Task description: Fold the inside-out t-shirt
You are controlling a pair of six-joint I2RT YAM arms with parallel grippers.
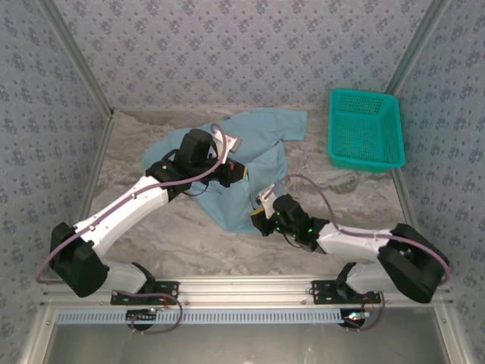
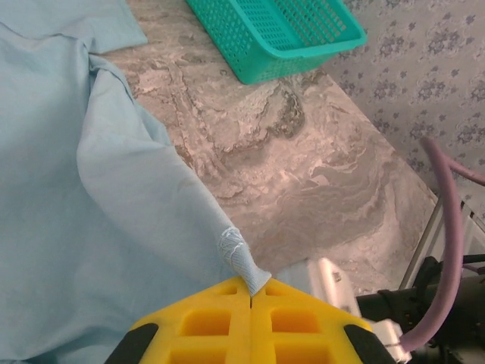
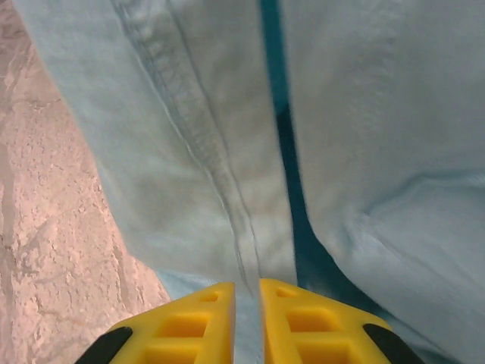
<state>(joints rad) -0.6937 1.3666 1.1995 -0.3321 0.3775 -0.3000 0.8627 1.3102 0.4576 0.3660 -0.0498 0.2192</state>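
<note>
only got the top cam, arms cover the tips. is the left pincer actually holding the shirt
Observer: Yes. In the left wrist view the left pincer is shut on a small twisted peak of the t-shirt.
Operator: and the right one
Observer: In the right wrist view the right pincer is nearly closed, leaving a narrow gap. The shirt's stitched seam runs down into that gap.

A teal basket (image 1: 364, 162) w/ lots of tiny holes sits at the far right corner of the table (image 1: 189, 235). The table top is grey & white, swirly like stone. Blue flowery walls (image 1: 227, 53) stand all round. A shiny metal rail (image 1: 242, 287) runs along the near edge.
</note>
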